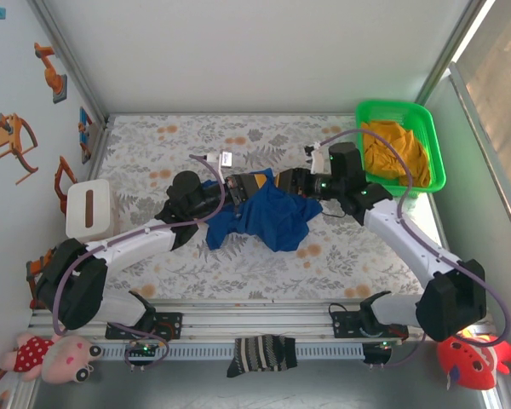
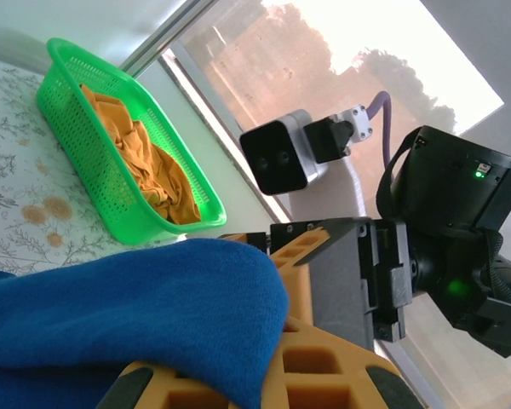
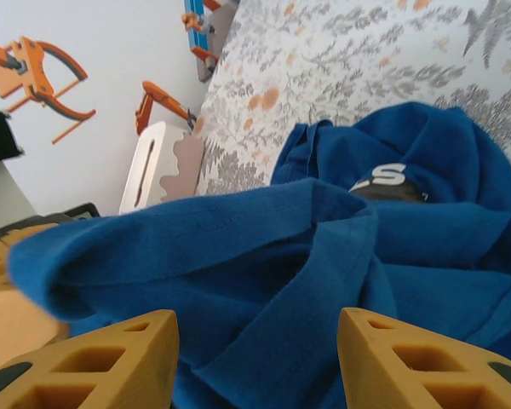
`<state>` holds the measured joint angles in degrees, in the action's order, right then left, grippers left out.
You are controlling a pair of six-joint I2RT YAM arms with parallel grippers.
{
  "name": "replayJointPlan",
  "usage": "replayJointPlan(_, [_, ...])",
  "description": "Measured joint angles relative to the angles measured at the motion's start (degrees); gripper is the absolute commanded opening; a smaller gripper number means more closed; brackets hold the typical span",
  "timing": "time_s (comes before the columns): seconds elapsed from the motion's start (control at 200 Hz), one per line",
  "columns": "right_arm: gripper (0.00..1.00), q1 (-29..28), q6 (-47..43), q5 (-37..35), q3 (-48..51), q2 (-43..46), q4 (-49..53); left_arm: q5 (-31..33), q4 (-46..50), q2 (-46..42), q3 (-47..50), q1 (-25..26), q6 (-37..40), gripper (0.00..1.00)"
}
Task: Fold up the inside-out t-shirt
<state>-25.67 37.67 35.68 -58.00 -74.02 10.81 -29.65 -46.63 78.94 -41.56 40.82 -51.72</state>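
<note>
Arms are gathering up the crumpled shirt; no fold is showing yet.
The royal-blue inside-out cloth t-shirt (image 1: pixel 268 217) is lying bunched mid-desk (image 1: pixel 366 256). The left fingers (image 2: pixel 332 383) are pinching its raised edge, and the right fingers (image 3: pixel 102 358) are standing apart over the cloth. Next, the right likely needs a second edge to spread it.

Green basket (image 1: pixel 393 107) holds orange cloth (image 1: pixel 396 152); striped sock (image 1: pixel 261 354) lies over the front rail, well apart.
</note>
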Motion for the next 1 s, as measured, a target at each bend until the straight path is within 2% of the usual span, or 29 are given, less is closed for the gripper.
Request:
replayJointPlan(0.045, [0.33, -0.4, 0.0, 0.0, 0.0, -0.9, -0.6, 0.0, 0.1, 0.0, 0.0, 0.0, 0.0, 0.0])
replayJointPlan(0.085, [0.17, -0.5, 0.0, 0.0, 0.0, -1.4, -1.2, 0.0, 0.2, 0.0, 0.0, 0.0, 0.0, 0.0])
replayJointPlan(0.145, [0.0, -0.5, 0.3, -0.4, 0.0, -1.7, -1.6, 0.0, 0.4, 0.0, 0.0, 0.0, 0.0, 0.0])
replayJointPlan(0.335, [0.0, 0.2, -0.4, -1.5, -1.1, 0.0, 0.5, 0.3, 1.5, -1.3, 1.4, -0.3, 0.2, 0.0])
replayJointPlan(0.521, [0.0, 3.0, -1.8, -2.8, -6.5, 6.5, 5.2, 2.0, 3.0, -3.4, 5.0, -2.6, 1.2, 0.0])
replayJointPlan(0.551, [0.0, 3.1, -1.9, -3.0, -7.6, 7.7, 5.8, 2.3, 3.1, -3.5, 5.8, -3.3, 1.3, 0.11])
replayJointPlan(0.621, [0.0, 3.1, -2.2, -2.7, -9.9, 10.0, 6.3, 2.7, 3.2, -3.5, 7.0, -4.4, 1.5, 0.52])
replayJointPlan(0.671, [0.0, 3.1, -2.3, -2.5, -10.9, 11.3, 6.3, 3.1, 3.9, -3.5, 7.7, -5.2, 1.5, 0.67])
replayJointPlan(0.771, [0.0, 3.1, -2.6, -1.8, -11.2, 12.7, 5.9, 4.3, 6.3, -3.7, 8.5, -6.1, 1.8, 0.77])
replayJointPlan(1.001, [0.0, 3.1, -3.0, 0.0, -5.2, 12.4, 4.5, 8.9, 16.4, -10.6, 7.4, -4.2, 6.3, 0.84])
